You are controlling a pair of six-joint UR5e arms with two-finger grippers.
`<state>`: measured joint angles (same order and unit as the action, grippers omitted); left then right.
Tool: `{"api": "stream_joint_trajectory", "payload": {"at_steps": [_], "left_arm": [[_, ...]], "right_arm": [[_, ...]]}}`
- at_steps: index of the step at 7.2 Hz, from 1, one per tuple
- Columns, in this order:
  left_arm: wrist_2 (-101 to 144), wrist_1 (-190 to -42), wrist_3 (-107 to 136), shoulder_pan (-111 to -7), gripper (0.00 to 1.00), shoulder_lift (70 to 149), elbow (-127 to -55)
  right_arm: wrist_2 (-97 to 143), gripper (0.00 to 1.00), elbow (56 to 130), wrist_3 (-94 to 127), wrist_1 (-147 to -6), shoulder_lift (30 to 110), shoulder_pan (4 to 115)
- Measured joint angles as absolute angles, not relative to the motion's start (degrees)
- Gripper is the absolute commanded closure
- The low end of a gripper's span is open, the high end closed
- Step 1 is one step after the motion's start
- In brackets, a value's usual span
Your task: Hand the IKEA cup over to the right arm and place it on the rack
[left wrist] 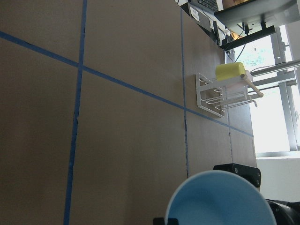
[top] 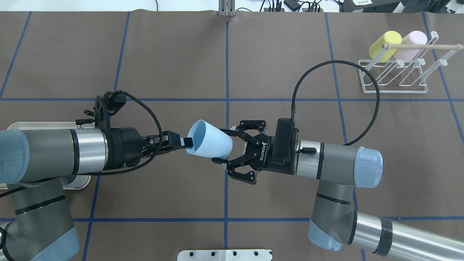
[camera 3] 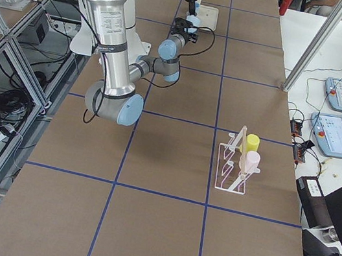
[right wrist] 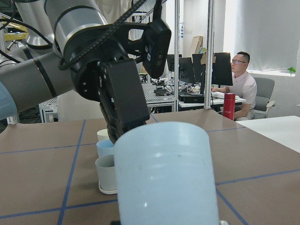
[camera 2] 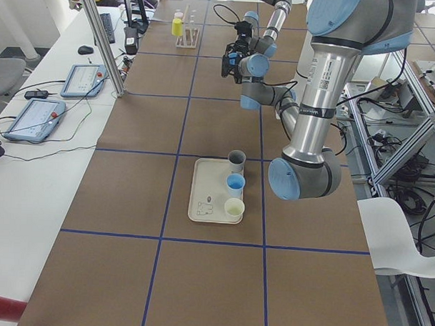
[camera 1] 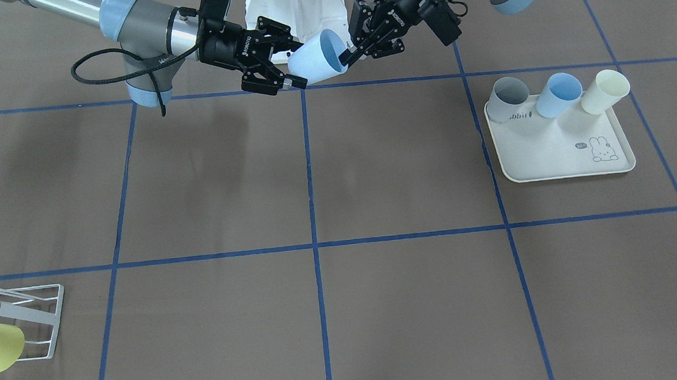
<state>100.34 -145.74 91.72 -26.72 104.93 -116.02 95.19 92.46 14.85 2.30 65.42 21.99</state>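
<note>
"Left gripper (top: 185,142) first. What is it doing?"

"It pinches the rim of the light-blue cup (top: 210,143), one finger inside and one outside. The cup is up in the air over the middle of the table, tipped on its side."

"And the right gripper (top: 224,148)?"

"Its fingers are spread wide, one on each side of the cup's bottom end. I don't think it is squeezing yet."

"So the swap isn't done?"

"About half, I'd say. The cup is off the tray (camera 1: 550,151), which sits at nine o'clock from the cup with a grey cup (camera 1: 510,99), a blue cup (camera 1: 558,94) and a cream cup (camera 1: 604,91) on it. The right one has yet to grab, and the left one has yet to let go."

"Then what?"

"Then the long trip. The rack (top: 395,92) is far off at two o'clock, with a yellow cup (top: 385,45) and a pink cup (top: 411,43) on it. The blue one is not there yet."
</note>
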Motion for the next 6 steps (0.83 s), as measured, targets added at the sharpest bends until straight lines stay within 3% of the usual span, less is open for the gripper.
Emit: {"api": "stream_joint_trajectory", "payload": {"at_steps": [4,5,6], "left_arm": [[102.47,-144.97,90.22,-28.10,0.00,105.31,-116.57],[105.30,-142.93,88.33,-30.71,0.00,104.98,-116.77],[108.23,-139.65,85.76,-33.89,0.00,104.11,-117.48]], "right_arm": [[95.29,0.68,92.46,14.75,1.61,65.64,23.50],[95.33,0.83,92.52,14.71,0.71,65.99,24.96],[95.35,0.89,92.58,14.69,-0.94,66.63,26.96]]}}
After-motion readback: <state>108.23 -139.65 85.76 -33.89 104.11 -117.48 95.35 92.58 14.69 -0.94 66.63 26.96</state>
